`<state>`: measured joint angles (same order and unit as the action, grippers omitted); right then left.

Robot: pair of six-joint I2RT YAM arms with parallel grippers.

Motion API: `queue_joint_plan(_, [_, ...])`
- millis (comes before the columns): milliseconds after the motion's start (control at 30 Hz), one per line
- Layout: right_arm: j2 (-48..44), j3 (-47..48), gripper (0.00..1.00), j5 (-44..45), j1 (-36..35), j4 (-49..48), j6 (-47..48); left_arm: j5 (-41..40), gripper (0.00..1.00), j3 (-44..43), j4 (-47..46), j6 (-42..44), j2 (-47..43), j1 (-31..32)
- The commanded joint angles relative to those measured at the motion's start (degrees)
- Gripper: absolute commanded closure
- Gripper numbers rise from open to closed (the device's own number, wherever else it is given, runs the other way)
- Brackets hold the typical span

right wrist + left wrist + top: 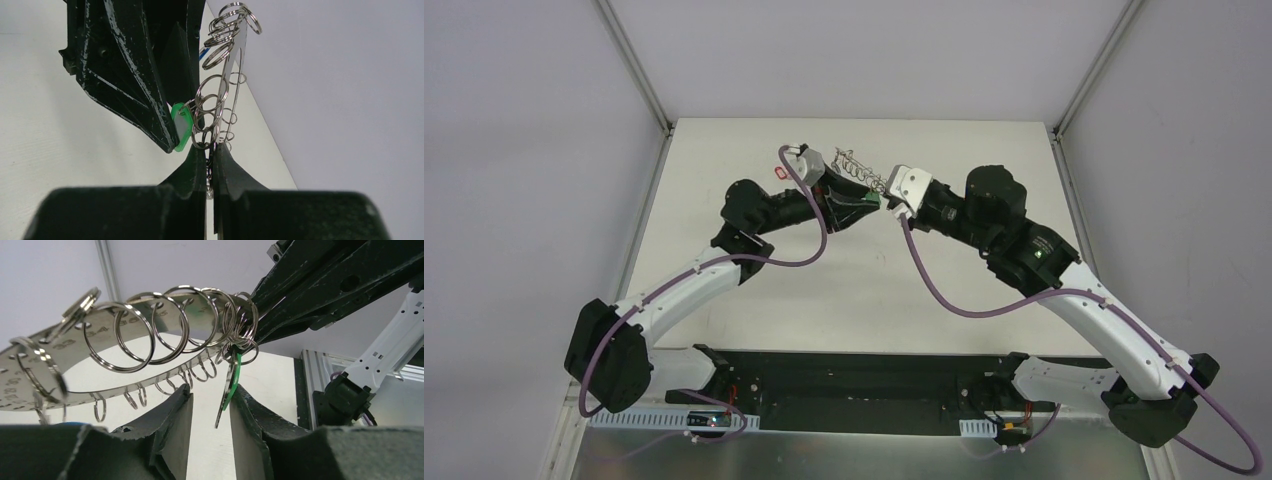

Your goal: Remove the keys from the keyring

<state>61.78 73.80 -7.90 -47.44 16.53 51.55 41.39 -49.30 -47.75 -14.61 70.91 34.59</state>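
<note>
Right gripper [209, 150] fingers pinched nearly together on the rim of the keyring [107, 325], holding it edge-up off the table [874, 290]. Left gripper [212, 392] fingers stand a narrow gap apart. The green-tagged key [231, 385] hangs in that gap, right by one finger; can't tell if it touches. The key dangles from a cluster of wire loops [82, 302] at the spot where the right fingers clamp the ring. More loops are spaced round the rim, most with nothing on them. From the top view both arms meet over the middle-far part of the table with the keyring raised between them, tilted. A red tag [781, 171] lies on the table just beside the left gripper, apart from the ring.
</note>
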Motion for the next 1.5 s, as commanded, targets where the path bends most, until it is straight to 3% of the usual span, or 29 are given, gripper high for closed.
queue_joint_plan(0, [-1.1,0.4,1.0,0.5,0.1,-5.3,0.7,2.8,0.67,-2.3,-2.7,-1.8,0.4,0.7])
queue_joint_plan(100, [-1.0,0.5,1.0,0.3,0.1,-5.3,0.6,3.0,0.72,-2.4,-2.5,-1.9,0.4,0.7])
queue_joint_plan(233, [-0.8,0.4,1.0,0.7,0.1,-5.3,0.1,3.2,1.0,-2.9,-1.7,-2.0,0.0,0.7])
queue_joint_plan(367, [-0.5,-1.1,1.0,3.7,0.3,-6.0,-0.9,-0.7,1.0,-4.3,3.0,-6.9,-0.9,0.8])
queue_joint_plan(533, [-0.5,-8.5,1.0,7.2,4.3,-11.9,-5.8,-2.1,1.0,-9.0,19.8,-15.2,-0.6,0.7])
queue_joint_plan(767, [-2.0,-16.5,1.0,5.1,8.9,-20.8,-14.5,-1.8,1.0,-9.7,35.6,-13.9,-3.0,0.7])
queue_joint_plan(933, [-3.2,-16.6,1.0,2.7,9.1,-21.1,-15.4,-1.2,1.0,-8.3,37.5,-10.8,-3.0,0.7])
queue_joint_plan(1067, [-4.6,-15.0,1.0,-0.4,9.1,-20.1,-14.6,-1.7,0.56,-8.5,35.2,-11.9,-1.5,0.7])
queue_joint_plan(1133, [-4.8,-13.3,1.0,-1.7,9.1,-18.6,-13.7,-1.6,0.45,-8.3,33.5,-11.7,-1.4,0.7])
queue_joint_plan(1267, [-5.1,-10.2,1.0,-4.4,9.0,-15.7,-11.5,-3.4,0.31,-6.2,29.1,-8.9,-3.3,0.7])
queue_joint_plan(1467, [-5.2,-5.5,1.0,-7.8,8.9,-12.0,-7.7,-3.7,0.3,-2.9,21.9,-1.9,-9.5,0.7])
